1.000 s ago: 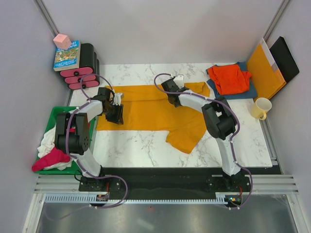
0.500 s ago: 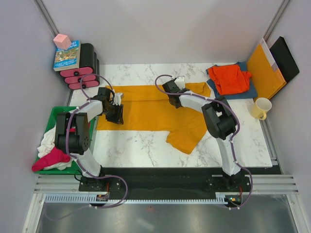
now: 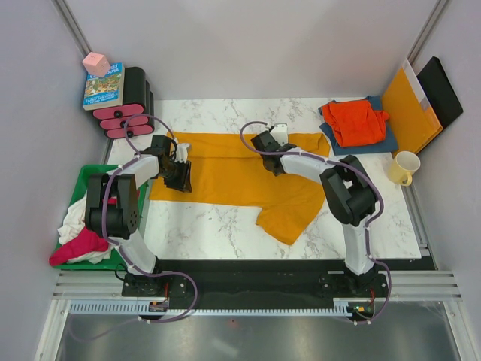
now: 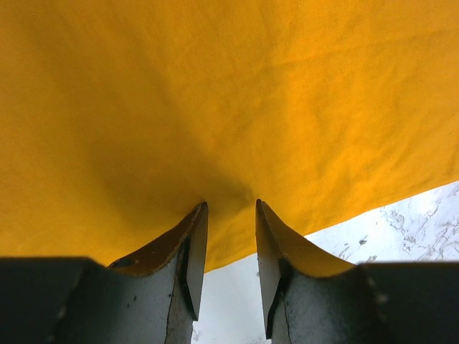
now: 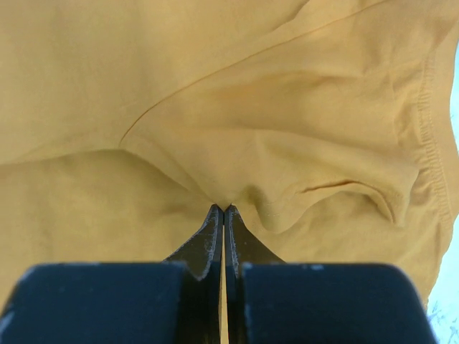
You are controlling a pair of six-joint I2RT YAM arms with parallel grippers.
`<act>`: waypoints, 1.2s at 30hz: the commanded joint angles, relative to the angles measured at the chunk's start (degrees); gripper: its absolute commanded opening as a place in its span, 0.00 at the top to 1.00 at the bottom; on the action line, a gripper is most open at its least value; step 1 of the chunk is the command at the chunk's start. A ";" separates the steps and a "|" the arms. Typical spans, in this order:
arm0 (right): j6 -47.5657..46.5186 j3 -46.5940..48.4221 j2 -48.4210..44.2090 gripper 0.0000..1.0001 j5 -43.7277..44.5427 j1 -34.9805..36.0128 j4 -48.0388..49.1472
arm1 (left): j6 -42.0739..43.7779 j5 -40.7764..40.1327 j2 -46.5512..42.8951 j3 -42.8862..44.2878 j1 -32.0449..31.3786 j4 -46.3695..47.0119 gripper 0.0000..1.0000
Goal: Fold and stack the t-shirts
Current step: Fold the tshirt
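Observation:
The large mustard-yellow t-shirt [image 3: 225,173] lies spread across the marble table, one part folded down toward the front right. My left gripper [image 3: 180,174] is at its left edge; in the left wrist view [image 4: 229,208] the jaws stand apart over the hem of the shirt [image 4: 215,86]. My right gripper [image 3: 268,147] is shut on a pinch of the shirt [image 5: 215,86] near its upper middle, as the right wrist view [image 5: 224,208] shows. The red-orange t-shirt [image 3: 357,120] lies folded on the dark blue one [image 3: 383,141] at the back right. White [image 3: 75,218] and magenta [image 3: 79,248] shirts lie in the green bin [image 3: 86,174].
An orange-yellow paper folder [image 3: 409,109] and a black panel [image 3: 441,90] lean at the back right. A yellow mug [image 3: 404,167] stands at the right edge. A black and pink stack [image 3: 131,105], a book [image 3: 104,85] and a pink block [image 3: 96,63] are at the back left.
My right gripper has moved a little to the right and toward the front, dragging the pinched cloth and the shirt's right part with it. The left gripper has stayed in place.

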 commanded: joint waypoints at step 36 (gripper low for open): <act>8.62 -11.57 -10.55 0.98 -0.36 10.56 -0.64 | -0.70 2.04 1.40 0.51 0.21 1.19 0.60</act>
